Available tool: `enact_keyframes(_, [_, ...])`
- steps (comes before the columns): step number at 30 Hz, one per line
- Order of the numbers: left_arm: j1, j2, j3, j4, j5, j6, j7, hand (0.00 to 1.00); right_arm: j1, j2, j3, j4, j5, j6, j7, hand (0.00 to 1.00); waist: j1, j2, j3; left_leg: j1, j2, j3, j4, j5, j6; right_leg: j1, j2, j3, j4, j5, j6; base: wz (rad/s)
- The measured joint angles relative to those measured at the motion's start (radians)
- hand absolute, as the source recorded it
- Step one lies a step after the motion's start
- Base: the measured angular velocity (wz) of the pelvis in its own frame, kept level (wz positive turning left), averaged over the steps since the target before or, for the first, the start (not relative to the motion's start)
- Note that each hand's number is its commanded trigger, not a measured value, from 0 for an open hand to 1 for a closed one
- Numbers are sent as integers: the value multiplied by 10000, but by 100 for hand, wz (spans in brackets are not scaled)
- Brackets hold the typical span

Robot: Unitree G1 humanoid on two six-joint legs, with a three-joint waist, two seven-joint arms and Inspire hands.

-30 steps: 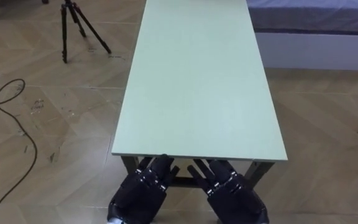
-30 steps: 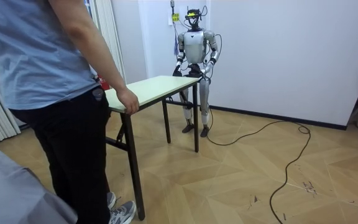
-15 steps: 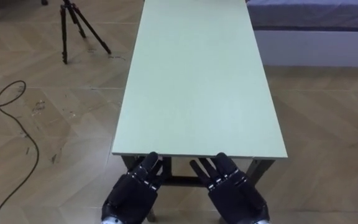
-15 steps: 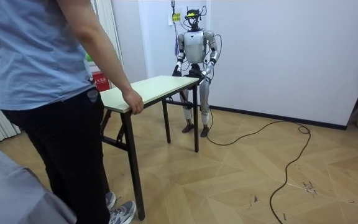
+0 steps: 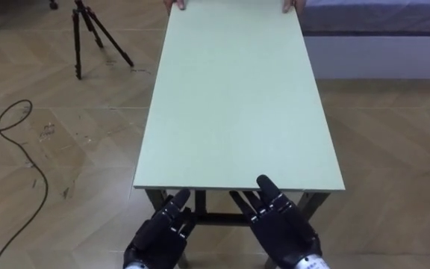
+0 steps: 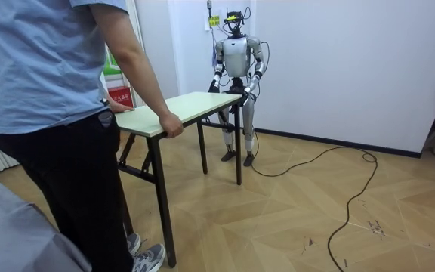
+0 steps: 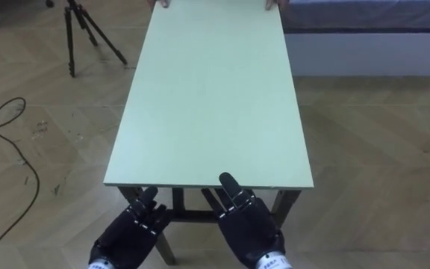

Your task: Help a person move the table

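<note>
while the robot stands at 1 short end of the table, its 2 black hands hang low, just below the near edge of the tabletop. the left hand is by the near left corner. the right hand is by the near right corner. both are spread wide, with straight fingers that point up at the edge. one of the right hand's fingertips reaches just over the edge, and the left hand's tips stop at it. neither hand has hold of the table.

the pale green tabletop is bare and runs away from the robot. at the far edge, a person's hands hold both far corners. in the room view the person stands at that end with a hand curled on the edge.

off the left edge, a cable lies on the floor, and further off stands a tripod. a bed sits past the far right corner.

i think this is the step of getting a grip. next the robot should slide its fingers under the near edge and curl them round it. then it can lift and walk along with the person.
</note>
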Motion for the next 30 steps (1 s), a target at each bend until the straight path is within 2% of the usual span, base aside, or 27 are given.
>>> enact_keyframes(12, [-13, -38, 97, 287, -13, 75, 120, 0, -36, 18, -106, 1, 15, 26, -113, 0, -10, 39, -3, 23, 6, 11, -14, 0, 0, 14, 6, 48, 1, 0, 0, 0])
enact_keyframes(16, [-19, -88, 270, 286, -433, 305, 125, 0, -49, 142, -515, 1, 693, 2, -387, 0, -16, 68, -22, 74, 12, 25, -49, 0, 0, 29, 8, 50, 9, 0, 0, 0])
enact_keyframes(22, [-47, -228, 393, 285, -687, 358, 153, 0, -53, 212, -750, 1, 1150, -201, -713, 0, -25, 62, -18, 160, 11, 23, -55, 0, -1, 130, 15, -28, 0, 0, 0, 1])
enact_keyframes(27, [-188, -247, 406, 143, -799, 388, 233, 0, -62, 373, -779, 2, 1146, -193, -962, 0, -56, 45, -12, 141, 13, -2, -36, 0, -1, 115, 16, -6, 4, 0, 0, 0])
enact_keyframes(30, [-230, -253, 435, -234, -820, 422, 599, 0, -53, 475, -805, 2, 1141, -170, -964, 0, -128, 32, -7, 130, 15, 10, -32, 1, -2, 101, 15, -3, 4, 0, 0, 0])
